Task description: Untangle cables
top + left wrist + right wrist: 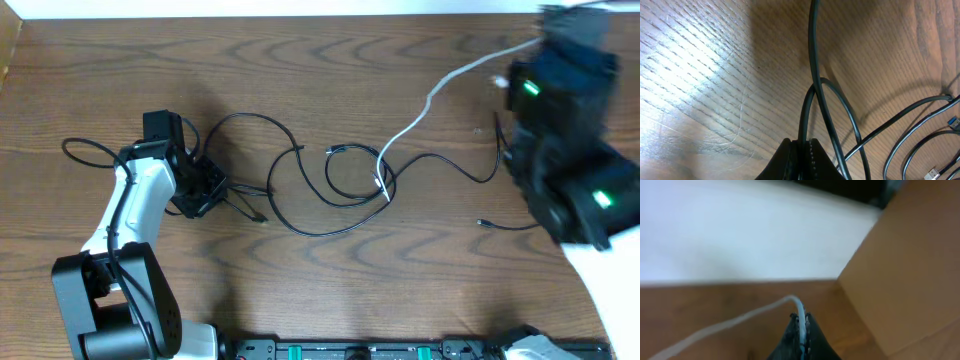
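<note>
Several thin black cables (pixel 325 233) lie in overlapping loops across the middle of the table. A white cable (pixel 415 125) runs out of the tangle up toward the far right. My left gripper (pixel 205 190) sits low at the left end of the loops, shut on one black cable (pixel 812 65) that bends back just beyond the jaws (pixel 803 142). Lifted at the far right, my right gripper (pixel 801 317) is shut on the white cable (pixel 730 324), which trails off to the left. From overhead the right arm (pixel 560 130) is blurred and hides its jaws.
Loose plug ends (pixel 482 222) lie on the wood near the right arm and beside the left gripper (pixel 954 121). A white wall (pixel 740 235) and a brown panel (pixel 910 260) stand past the table's far right corner. The left arm's base (pixel 110 300) stands at the front left.
</note>
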`<state>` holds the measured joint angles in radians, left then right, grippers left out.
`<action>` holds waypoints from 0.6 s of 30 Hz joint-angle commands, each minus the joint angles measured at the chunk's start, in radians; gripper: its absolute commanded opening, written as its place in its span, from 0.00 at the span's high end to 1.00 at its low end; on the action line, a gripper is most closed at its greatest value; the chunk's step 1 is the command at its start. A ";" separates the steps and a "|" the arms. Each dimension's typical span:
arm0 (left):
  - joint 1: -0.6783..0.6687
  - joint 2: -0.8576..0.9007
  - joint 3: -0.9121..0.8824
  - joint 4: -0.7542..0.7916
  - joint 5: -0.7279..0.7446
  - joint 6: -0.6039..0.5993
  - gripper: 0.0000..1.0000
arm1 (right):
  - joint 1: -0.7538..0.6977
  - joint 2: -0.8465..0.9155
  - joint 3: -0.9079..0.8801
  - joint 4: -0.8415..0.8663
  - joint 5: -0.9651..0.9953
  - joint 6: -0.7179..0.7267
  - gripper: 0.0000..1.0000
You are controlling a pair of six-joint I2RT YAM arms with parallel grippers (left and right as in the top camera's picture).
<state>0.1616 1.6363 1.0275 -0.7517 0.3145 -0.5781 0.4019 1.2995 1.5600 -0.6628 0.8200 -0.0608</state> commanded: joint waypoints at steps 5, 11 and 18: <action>-0.002 0.013 -0.010 -0.002 -0.014 0.009 0.92 | -0.065 0.193 0.001 -0.078 -0.343 0.107 0.98; -0.002 0.013 -0.010 -0.003 -0.014 0.009 0.92 | -0.096 0.301 0.001 -0.172 -0.724 0.126 0.98; -0.002 0.013 -0.010 -0.002 -0.014 0.009 0.92 | -0.089 0.416 0.001 -0.272 -0.906 0.134 0.99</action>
<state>0.1616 1.6363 1.0275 -0.7517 0.3141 -0.5781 0.3103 1.6619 1.5585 -0.9077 0.0570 0.0521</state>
